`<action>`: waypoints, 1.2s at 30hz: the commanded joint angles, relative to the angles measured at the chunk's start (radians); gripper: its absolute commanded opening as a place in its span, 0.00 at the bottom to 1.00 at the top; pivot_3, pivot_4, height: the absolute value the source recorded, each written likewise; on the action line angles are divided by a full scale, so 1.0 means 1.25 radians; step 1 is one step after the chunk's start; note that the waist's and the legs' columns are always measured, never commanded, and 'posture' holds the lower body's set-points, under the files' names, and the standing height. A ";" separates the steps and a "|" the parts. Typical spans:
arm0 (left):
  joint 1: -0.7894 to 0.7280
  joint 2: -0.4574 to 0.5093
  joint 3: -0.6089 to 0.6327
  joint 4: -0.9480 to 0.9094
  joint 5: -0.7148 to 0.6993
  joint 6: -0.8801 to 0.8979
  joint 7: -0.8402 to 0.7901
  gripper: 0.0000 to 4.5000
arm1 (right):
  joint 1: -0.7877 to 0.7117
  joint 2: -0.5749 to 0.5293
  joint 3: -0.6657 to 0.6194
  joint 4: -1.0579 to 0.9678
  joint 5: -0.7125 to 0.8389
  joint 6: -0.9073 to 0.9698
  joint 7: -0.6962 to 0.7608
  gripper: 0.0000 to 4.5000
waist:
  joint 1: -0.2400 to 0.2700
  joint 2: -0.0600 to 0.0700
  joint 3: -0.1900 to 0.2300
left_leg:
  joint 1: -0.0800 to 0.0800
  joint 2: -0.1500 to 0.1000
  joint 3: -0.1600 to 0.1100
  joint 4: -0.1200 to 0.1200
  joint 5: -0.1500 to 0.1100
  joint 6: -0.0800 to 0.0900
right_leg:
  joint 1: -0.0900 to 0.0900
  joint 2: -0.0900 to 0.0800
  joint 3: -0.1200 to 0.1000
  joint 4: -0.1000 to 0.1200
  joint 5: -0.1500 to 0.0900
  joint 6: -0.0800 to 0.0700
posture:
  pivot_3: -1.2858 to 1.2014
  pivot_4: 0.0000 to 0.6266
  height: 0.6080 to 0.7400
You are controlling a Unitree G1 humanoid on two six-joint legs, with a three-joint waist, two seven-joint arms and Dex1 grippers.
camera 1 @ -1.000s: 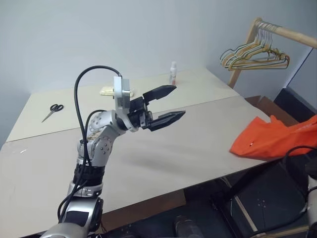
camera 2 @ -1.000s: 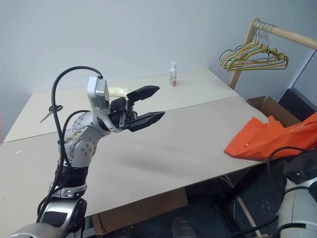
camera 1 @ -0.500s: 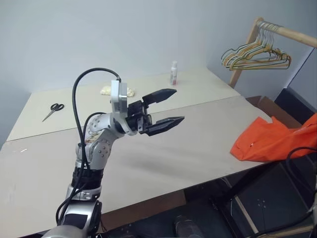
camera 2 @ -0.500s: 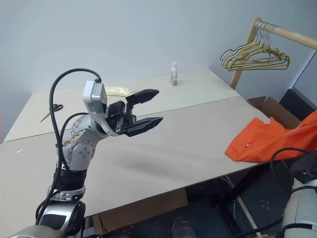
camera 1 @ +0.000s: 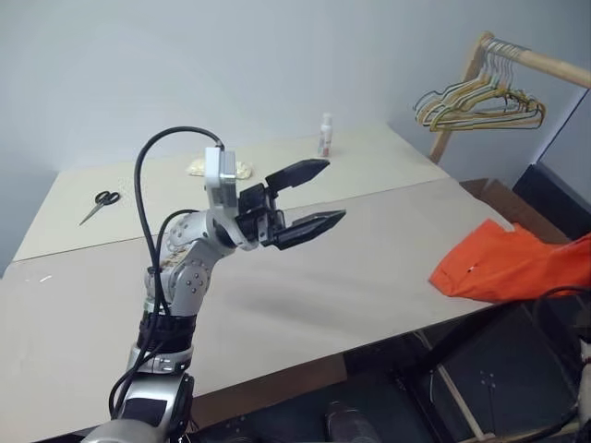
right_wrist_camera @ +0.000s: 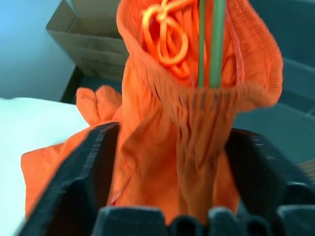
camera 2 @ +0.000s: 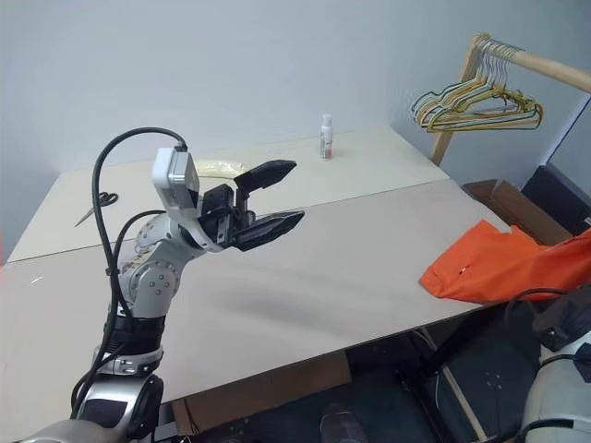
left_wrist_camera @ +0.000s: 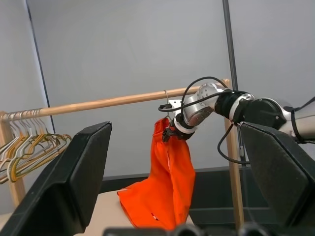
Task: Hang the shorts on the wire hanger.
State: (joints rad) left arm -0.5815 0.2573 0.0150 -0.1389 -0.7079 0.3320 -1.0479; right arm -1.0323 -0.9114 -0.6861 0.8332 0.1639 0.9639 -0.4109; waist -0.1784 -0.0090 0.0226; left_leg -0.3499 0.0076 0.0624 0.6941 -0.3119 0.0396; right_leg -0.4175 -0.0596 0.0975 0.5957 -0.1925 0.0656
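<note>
Right wrist view: shorts (right_wrist_camera: 167, 123), waistband bunching around 2 hanger (right_wrist_camera: 209, 44) wires, hanging between the right gripper's (right_wrist_camera: 170, 162) spread fingers, apparently just let go. Left gripper (camera 1: 309, 198) idling agape above table (camera 1: 369, 277), seemingly keeping clear.

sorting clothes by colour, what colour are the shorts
Bright orange shorts, clearest in the right wrist view.
</note>
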 commanded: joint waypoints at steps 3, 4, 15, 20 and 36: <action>-0.012 0.000 0.009 0.000 0.004 -0.015 0.015 1.00 | 0.061 0.026 0.081 -0.209 -0.080 -0.007 -0.077 1.00 | 0.002 0.000 0.000 | -0.001 0.000 0.000 0.000 0.000 0.000 | 0.000 0.000 0.000 0.000 0.000 0.000 | 0.48 0.00 1.00; -0.013 0.000 0.009 0.002 0.007 -0.016 0.020 1.00 | 0.076 0.031 0.106 -0.253 -0.104 -0.013 -0.087 1.00 | 0.002 0.001 0.000 | -0.001 0.000 0.000 0.000 0.000 0.000 | -0.001 0.000 0.000 0.000 0.001 0.001 | 0.48 0.00 1.00; -0.023 0.054 0.026 0.030 0.061 -0.018 0.058 1.00 | 0.172 0.041 0.350 -0.466 -0.281 -0.259 -0.018 1.00 | 0.001 0.001 -0.001 | -0.001 0.000 0.000 0.001 0.000 0.000 | -0.001 0.000 0.001 0.000 0.001 0.001 | 0.49 0.00 1.00; 0.007 0.126 0.047 0.039 0.102 -0.012 0.084 1.00 | 0.191 0.059 0.461 -0.545 -0.240 -0.332 0.234 1.00 | 0.003 0.001 0.000 | 0.000 0.000 0.000 0.001 0.000 0.000 | -0.001 0.000 0.000 0.000 0.005 -0.003 | 0.50 0.00 1.00; 0.197 0.236 0.099 -0.089 0.130 0.033 0.168 1.00 | 0.446 0.038 0.622 -0.789 -0.095 -0.421 0.865 1.00 | 0.146 -0.006 0.001 | -0.001 0.004 -0.001 0.002 -0.001 0.002 | -0.005 -0.001 -0.005 -0.002 0.006 -0.005 | 0.57 0.00 1.00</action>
State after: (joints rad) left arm -0.3322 0.5435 0.1272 -0.2035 -0.5483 0.3763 -0.8513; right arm -0.4702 -0.8376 0.1057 -0.1115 0.0439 0.4634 0.6354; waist 0.0039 -0.0163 0.0241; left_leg -0.3519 0.0121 0.0618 0.6961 -0.3135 0.0421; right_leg -0.4245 -0.0607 0.0914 0.5938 -0.1851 0.0590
